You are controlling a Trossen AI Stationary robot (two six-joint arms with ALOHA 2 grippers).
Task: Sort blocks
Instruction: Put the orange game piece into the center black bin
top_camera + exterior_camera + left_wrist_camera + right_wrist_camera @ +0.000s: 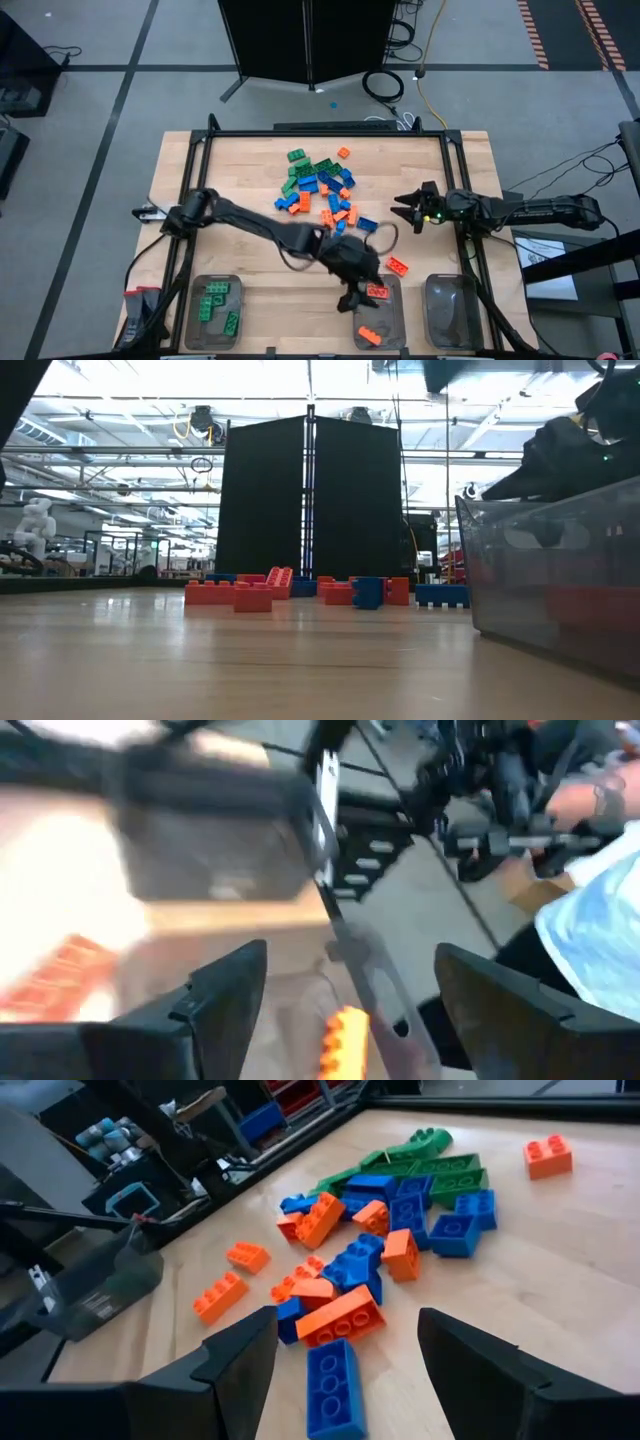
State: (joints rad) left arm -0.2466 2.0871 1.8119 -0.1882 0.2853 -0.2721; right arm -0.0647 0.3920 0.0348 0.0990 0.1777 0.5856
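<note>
Right now the left gripper (352,297) sits over the middle tray (378,318) at the near table edge, fingers spread wide in its wrist view with nothing between them; an orange brick (343,1042) shows just below and beyond the gap, blurred, so whether it is falling or already lying in the tray is unclear. That tray holds orange bricks (370,335), the near-left tray (212,312) holds green bricks (216,300), and the near-right tray (452,312) looks empty, though its clear wall makes that hard to confirm. A single orange brick (398,265) lies on the wood just beside the middle tray. Farther out, the right gripper (408,211) hovers at the right of the table, fingers apart and holding nothing, aimed at the unsorted pile (322,188) in mid-table. In its wrist view a blue brick (335,1375) lies straight ahead between the fingers, long axis running roughly along the approach, with an orange one (342,1316) touching its far end. Judging by that, the right arm is the nearer one for the next pick. The low view only catches the pile's (300,590) near fringe; those nearer bricks block the rest.
</note>
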